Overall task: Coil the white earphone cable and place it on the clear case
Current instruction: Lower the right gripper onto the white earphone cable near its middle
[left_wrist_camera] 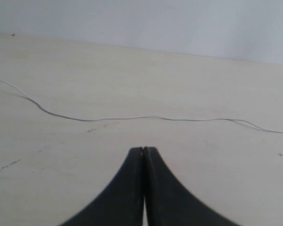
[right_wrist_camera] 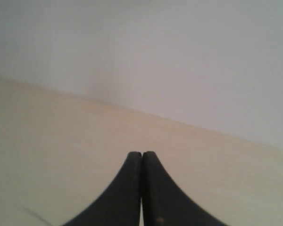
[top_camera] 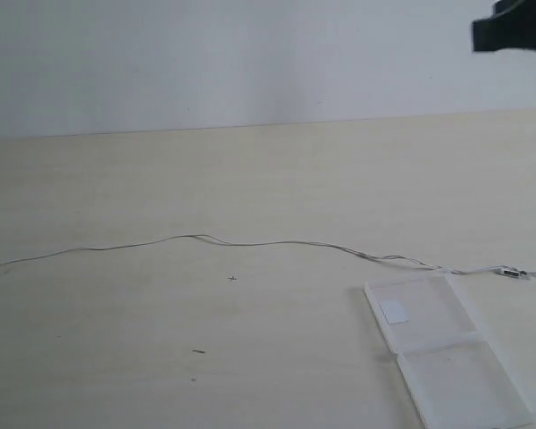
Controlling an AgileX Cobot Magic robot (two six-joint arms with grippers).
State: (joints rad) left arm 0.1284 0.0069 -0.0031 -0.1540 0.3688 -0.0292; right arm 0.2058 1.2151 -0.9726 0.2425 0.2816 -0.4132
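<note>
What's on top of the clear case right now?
Only a small white sticker shows on the clear case. The white earphone cable lies stretched on the table beyond its far edge. The case's near corner is out of frame.

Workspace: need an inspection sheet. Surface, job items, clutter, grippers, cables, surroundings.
Surface: pale wood-grain table, with a few small dark specks.
Job's things: thin white earphone cable lies stretched out, uncoiled. Its oblong inline remote sits beyond the flat clear plastic hinged case. The case is open flat, with a white square sticker on the farther half. No cable on the case. Earbuds not in view.
Clutter: nothing seen.
Grippers: left gripper shut and empty, short of the cable; right gripper shut and empty.
Cables: nothing seen besides the earphone cable.
Surroundings: plain white wall; dark arm part at the upper right.
</note>
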